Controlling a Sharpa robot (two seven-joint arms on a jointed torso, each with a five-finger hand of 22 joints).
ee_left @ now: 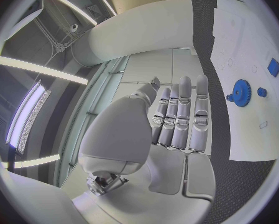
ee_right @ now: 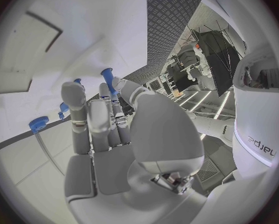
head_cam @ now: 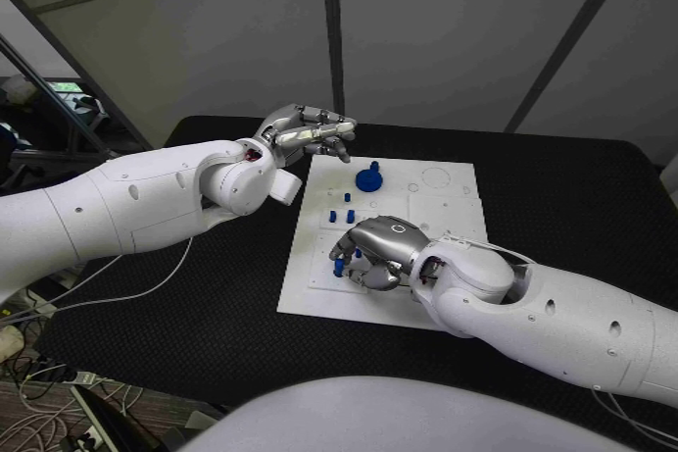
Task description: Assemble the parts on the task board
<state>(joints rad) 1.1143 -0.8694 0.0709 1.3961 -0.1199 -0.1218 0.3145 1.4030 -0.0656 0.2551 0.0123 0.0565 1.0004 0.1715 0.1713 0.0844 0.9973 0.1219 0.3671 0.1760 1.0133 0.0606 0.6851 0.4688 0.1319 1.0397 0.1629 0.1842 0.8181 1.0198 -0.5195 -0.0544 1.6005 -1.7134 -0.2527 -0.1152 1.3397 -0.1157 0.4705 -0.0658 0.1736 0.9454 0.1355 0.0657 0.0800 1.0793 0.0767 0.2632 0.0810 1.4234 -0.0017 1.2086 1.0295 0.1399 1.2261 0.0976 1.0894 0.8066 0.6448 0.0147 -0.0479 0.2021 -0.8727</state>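
Board (head_cam: 450, 238): white plate mid-table, everything else placed from it.
Gear (head_cam: 368, 178): blue, standing at the board's far end — it looks seated already.
Pegs (head_cam: 341, 215): small blue pieces loose near the board's middle, waiting.
Right hand (head_cam: 373, 252): over the board's near end, fingers pinching a blue peg (ee_right: 107, 79) — probably carrying it to a hole.
Left hand (head_cam: 306, 131): off the board's far left corner, fingers straight and together, holding nothing — out of the way.
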